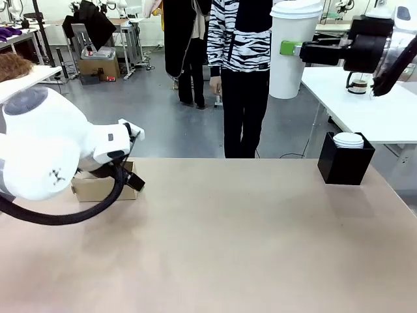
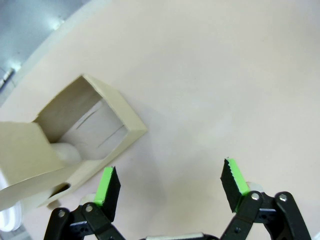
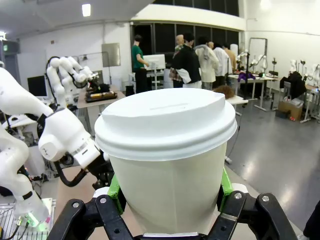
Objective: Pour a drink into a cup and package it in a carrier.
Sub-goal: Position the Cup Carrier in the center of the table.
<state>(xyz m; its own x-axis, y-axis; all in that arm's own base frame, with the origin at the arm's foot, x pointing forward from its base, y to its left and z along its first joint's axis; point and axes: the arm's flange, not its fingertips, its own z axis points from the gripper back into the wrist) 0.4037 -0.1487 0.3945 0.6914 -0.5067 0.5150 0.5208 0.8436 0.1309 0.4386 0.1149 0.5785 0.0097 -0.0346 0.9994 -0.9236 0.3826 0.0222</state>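
Observation:
My right gripper (image 1: 291, 47) is shut on the cup (image 1: 293, 72), a tall white paper cup with a white lid, held upright high above the table's far right. In the right wrist view the cup (image 3: 167, 165) stands between the green pads (image 3: 116, 192) of that gripper (image 3: 170, 191). The drink is hidden, as the lid is on. The carrier (image 1: 98, 188), brown cardboard, sits at the table's left under my left arm (image 1: 65, 153). Seen from the left wrist, the carrier (image 2: 75, 135) lies just left of my left gripper (image 2: 171, 175), which hangs open over bare table.
A black square box (image 1: 345, 163) holding a stack of white lids (image 1: 348, 139) stands at the far right of the table. A person in a zebra-patterned top (image 1: 242, 39) stands at the far side. A white table (image 1: 378, 111) lies behind on the right.

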